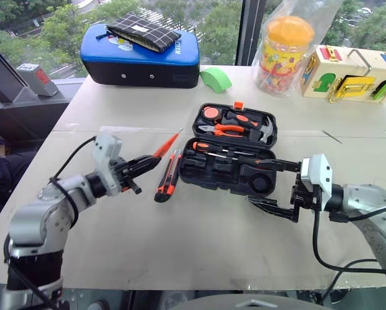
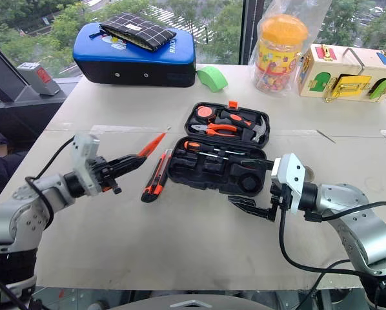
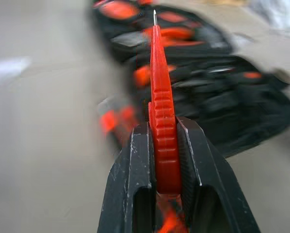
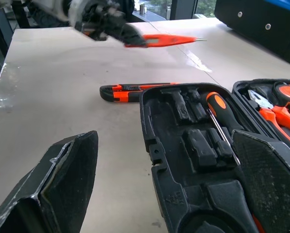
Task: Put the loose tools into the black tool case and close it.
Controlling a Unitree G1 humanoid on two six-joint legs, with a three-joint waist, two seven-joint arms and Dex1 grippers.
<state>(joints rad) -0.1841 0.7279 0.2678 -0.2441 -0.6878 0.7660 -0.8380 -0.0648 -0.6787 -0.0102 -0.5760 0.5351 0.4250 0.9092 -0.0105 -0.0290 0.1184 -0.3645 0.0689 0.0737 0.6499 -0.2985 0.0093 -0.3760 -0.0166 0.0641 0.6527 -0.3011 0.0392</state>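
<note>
Case first: flat black plastic hinged tool case (image 1: 235, 165) lies open at frame centre on the pale tabletop (image 1: 180, 239). Its upper half holds orange-handled pliers (image 1: 226, 130), a hammer (image 1: 261, 129) and a round orange-faced item I can't identify. Lower half has moulded recesses with one long orange-and-black-handled screwdriver (image 1: 228, 150) lying across its top edge, handle toward frame left, shaft toward frame right; a dark ring (image 1: 261, 184) sits in the lower right corner. A second orange-and-black-handled screwdriver lies there too, handle toward frame right, partly under the right gripper's finger.

Left gripper (image 1: 148, 161) at centre left, arm bent in from lower left, fingers pinched tight on the ribbed handle of a thin orange tester screwdriver (image 1: 166, 144). Tool is off the table, long axis running diagonally, metal tip pointing to upper right toward the case. In the left wrist view the orange handle (image 3: 162, 121) is sandwiched between both black fingers (image 3: 130, 184).

Right gripper (image 1: 274, 187) at centre right, fingers spread wide, nothing between them, pointing toward frame left; one finger over the case's lower right corner, the other just below the case.

Orange-black utility knife (image 1: 167, 175) lies flat on the table just left of the case, long axis near vertical in frame, slightly tilted.
</note>
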